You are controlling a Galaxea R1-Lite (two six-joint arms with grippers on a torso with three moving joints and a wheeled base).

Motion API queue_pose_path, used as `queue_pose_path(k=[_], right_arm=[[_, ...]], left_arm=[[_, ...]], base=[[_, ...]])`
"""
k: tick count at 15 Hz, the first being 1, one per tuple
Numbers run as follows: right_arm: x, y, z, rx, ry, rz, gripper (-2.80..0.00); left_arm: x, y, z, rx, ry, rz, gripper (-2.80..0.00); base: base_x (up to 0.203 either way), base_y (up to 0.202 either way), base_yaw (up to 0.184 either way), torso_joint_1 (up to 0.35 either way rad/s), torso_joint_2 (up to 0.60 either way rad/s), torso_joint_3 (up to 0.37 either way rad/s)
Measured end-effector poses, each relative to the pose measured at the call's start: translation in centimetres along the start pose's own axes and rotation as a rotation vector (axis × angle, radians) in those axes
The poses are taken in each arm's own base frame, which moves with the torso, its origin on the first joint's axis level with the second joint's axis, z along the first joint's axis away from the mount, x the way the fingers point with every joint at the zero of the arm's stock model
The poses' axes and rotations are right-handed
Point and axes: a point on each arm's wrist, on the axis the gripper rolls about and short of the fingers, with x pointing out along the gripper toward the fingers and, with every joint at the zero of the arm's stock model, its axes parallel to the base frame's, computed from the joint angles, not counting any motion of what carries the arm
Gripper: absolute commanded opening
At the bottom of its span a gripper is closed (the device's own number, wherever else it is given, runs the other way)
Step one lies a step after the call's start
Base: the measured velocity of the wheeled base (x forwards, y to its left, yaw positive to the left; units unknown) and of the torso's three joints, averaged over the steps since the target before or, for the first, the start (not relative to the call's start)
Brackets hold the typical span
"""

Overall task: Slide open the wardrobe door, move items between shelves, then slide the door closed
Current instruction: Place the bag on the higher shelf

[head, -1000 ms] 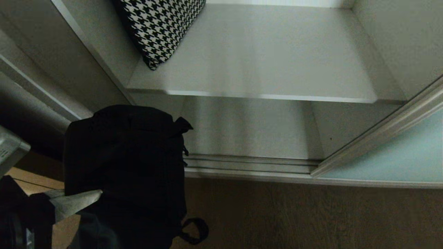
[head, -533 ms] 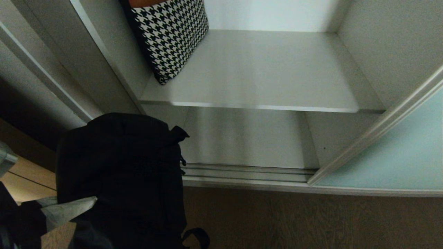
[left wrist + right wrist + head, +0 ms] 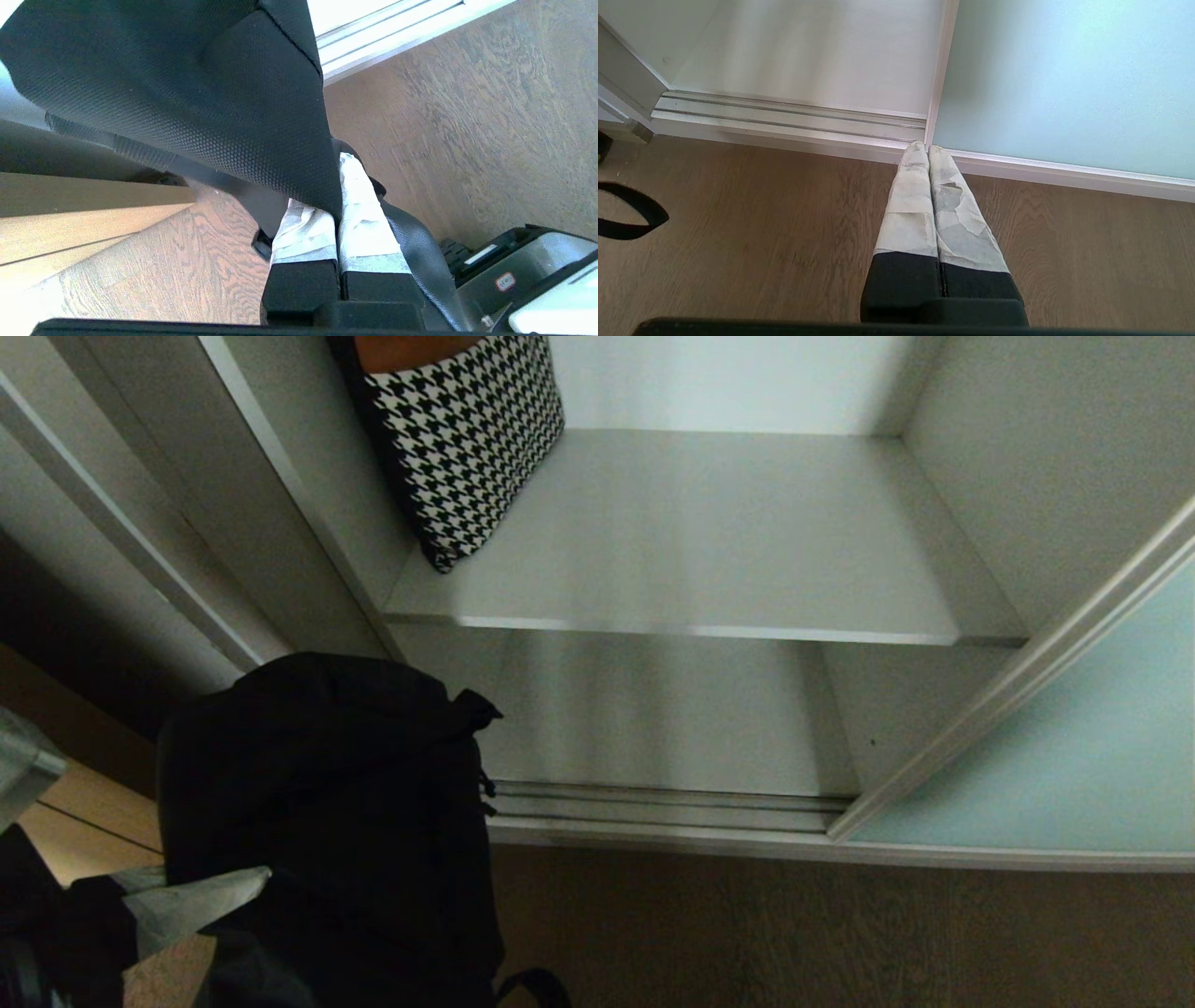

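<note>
Your left gripper [image 3: 337, 205] is clamped on the soft black fabric pouch bag [image 3: 327, 821], its two tape-wrapped fingers [image 3: 362, 219] pinched together on a fold of the bag's mesh-textured cloth. The bag hangs at the near left of the scene, over the brown wood-grain floor [image 3: 840, 943] and just in front of the ribbed silver floor track [image 3: 672, 805] — not on any shelf. A loop of its black strap [image 3: 626, 217] dangles beside it, above the floor.

The black-and-white houndstooth bag [image 3: 462, 448] with its orange-brown inside stands tilted at the far left of the upper plain white shelf board [image 3: 709, 551], leaning against the wardrobe's left side wall. The rest of that shelf lies bare to its right. Below it, the lower white shelf board [image 3: 653, 719] runs back from the floor track.

The tall frosted pale blue-green sliding wardrobe door [image 3: 1055, 765], edged in thin silver-white metal, sits slid to the right, leaving the compartment open.

Your right gripper [image 3: 928, 151] hangs parked low on the right, fingers pressed together and holding nothing — its tips point toward the spot where the door's left edge meets the track.
</note>
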Motion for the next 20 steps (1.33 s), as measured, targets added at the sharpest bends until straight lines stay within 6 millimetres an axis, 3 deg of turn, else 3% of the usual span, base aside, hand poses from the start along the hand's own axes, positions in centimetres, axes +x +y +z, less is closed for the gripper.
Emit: queue_pose_path(k=[10, 20], right_arm=[[0.0, 0.0, 0.0, 0.0, 0.0, 0.0, -2.8], [0.0, 0.0, 0.0, 0.0, 0.0, 0.0, -2.8]], left_arm=[[-1.2, 0.4, 2.7, 0.054, -0.094, 0.011, -2.8], [-3.4, 0.3, 5.2, 0.089, -0.203, -0.147, -2.8]], base=[[0.0, 0.0, 0.0, 0.002, 0.0, 0.028], [0.0, 0.0, 0.0, 0.0, 0.0, 0.0]])
